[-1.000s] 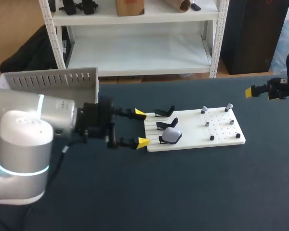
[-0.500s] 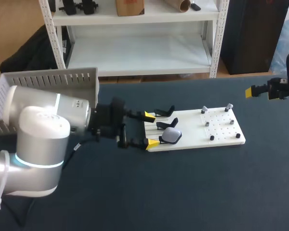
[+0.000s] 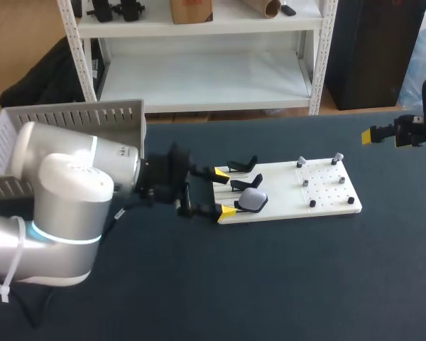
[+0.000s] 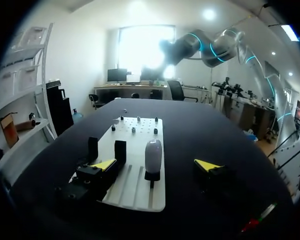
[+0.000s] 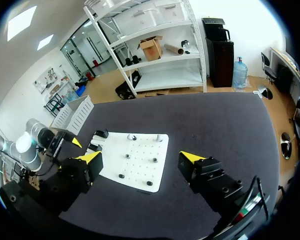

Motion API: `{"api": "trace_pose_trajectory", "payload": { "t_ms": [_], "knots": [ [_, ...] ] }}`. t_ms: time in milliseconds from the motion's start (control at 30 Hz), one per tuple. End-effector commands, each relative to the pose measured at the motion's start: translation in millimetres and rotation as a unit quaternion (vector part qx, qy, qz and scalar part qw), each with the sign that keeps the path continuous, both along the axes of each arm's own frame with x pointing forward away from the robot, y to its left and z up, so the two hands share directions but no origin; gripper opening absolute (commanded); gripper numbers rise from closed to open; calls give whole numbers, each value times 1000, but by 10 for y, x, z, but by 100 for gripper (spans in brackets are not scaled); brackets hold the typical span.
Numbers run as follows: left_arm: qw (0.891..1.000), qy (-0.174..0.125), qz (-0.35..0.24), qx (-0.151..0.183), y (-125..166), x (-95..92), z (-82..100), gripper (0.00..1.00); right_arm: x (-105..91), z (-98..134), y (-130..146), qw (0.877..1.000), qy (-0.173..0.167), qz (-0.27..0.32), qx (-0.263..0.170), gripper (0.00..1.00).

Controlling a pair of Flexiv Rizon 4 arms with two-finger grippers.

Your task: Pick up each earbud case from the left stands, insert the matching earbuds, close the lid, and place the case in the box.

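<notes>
Left wrist view, earbud case (image 4: 153, 156) ahead of fingers (image 4: 104, 164)

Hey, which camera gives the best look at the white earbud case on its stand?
The left wrist view: the earbud case stands upright, close and unobstructed. The head view shows it small, from above; in the right wrist view it is too small to tell.

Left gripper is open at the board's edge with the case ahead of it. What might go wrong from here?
1. One finger of the left gripper sits over the white board, close beside an empty black stand. Going further in, it may catch that stand and drag the board.
2. The earbud case stands upright on a narrow stand. If one finger touches first, the case may tip off.
</notes>
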State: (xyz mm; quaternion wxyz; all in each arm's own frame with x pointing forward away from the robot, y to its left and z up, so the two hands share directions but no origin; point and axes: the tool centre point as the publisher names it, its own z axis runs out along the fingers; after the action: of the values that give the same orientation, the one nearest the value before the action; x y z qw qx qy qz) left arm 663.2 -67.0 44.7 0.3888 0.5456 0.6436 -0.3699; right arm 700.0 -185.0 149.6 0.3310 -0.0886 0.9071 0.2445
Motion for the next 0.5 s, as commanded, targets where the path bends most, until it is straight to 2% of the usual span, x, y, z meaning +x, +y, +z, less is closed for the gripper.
{"api": "trace_pose_trajectory", "payload": {
  "t_ms": [33, 500],
  "knots": [
    [1000, 2, 10, 6, -66, 32, -22, 94, 0, 3, -4, 1000, 0, 1, 0, 100],
    [999, 12, 14, 32, -186, -7, -73, 86, 0, 3, -4, 1000, 0, 1, 0, 100]
  ]
}}
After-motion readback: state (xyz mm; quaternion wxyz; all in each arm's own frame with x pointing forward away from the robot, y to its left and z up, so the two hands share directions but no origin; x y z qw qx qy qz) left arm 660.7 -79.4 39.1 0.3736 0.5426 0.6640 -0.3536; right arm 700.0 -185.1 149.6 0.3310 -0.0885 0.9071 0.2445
